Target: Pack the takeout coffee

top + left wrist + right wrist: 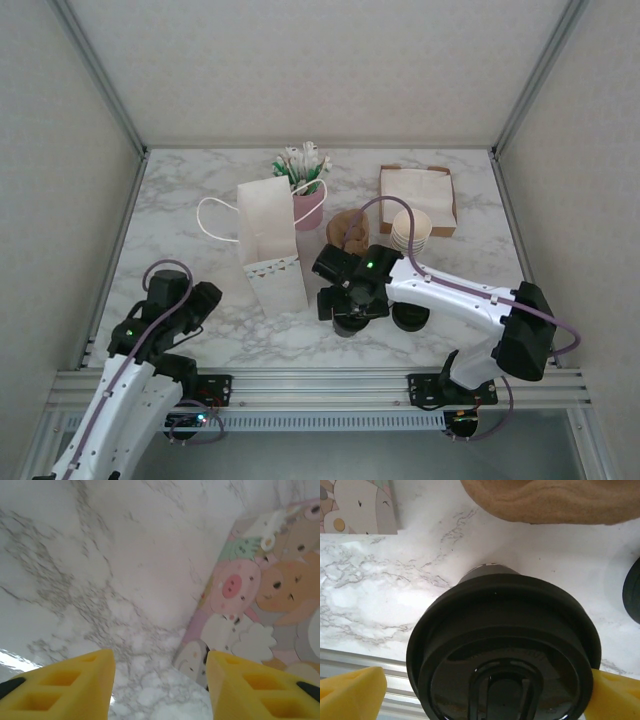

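Right wrist: R end effector (pixel 482 692) released, astride takeout coffee (pixel 502 630); L end effector (pixel 160 687) released too, nr bag (pixel 260 605).

The takeout coffee (pixel 502 650) is a cup under a round black plastic lid, looking almost wholly black from above. It stands upright on the marble table (pixel 380 580), near the front edge.

The worktop (pixel 200 330) is overlooked from above and behind. The printed bag (pixel 260 605) is faced closely from the left wrist and shared with the right wrist view, set to the left of the takeout coffee (pixel 505 650).
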You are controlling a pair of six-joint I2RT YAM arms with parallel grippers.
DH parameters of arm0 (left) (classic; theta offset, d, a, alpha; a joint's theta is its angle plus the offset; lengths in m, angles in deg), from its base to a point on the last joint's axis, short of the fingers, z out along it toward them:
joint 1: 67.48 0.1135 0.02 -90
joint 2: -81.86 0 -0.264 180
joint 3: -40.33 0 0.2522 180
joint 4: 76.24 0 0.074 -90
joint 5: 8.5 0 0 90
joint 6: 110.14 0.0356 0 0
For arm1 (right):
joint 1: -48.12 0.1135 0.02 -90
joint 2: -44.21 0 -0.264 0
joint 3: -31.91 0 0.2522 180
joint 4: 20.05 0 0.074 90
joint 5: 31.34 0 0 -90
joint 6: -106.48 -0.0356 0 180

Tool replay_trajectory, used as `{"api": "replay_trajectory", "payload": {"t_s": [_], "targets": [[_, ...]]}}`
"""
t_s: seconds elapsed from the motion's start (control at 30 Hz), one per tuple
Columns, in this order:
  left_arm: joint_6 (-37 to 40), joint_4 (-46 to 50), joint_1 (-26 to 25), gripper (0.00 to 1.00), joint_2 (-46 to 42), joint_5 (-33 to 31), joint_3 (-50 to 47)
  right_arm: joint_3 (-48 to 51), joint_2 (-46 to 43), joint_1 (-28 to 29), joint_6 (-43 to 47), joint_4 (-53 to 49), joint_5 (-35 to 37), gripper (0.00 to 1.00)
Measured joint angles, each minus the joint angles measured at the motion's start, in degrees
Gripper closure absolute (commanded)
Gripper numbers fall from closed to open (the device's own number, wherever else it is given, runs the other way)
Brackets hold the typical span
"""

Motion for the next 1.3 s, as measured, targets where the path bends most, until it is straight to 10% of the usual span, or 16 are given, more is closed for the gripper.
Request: {"api": "replay_trajectory", "payload": {"t_s": [0.63, 1.03, 1.3], "targets": [[-2.8, 2.7, -3.0, 0.52, -13.4, 10.2, -6.6, -2.8, -4.0, -0.1, 1.2, -0.5, 4.5, 0.14], [2.2, -0.6, -3.0, 0.46, -6.6, 5.2, -1.7, -2.7, -16.0, 0.0, 32.2, 1.9, 16.5, 0.26], [6.2, -2.8, -3.0, 0.44, -0.1, -2.4, 6.0, -13.5, -5.2, -4.5, 43.0, -1.5, 23.6, 0.35]]}}
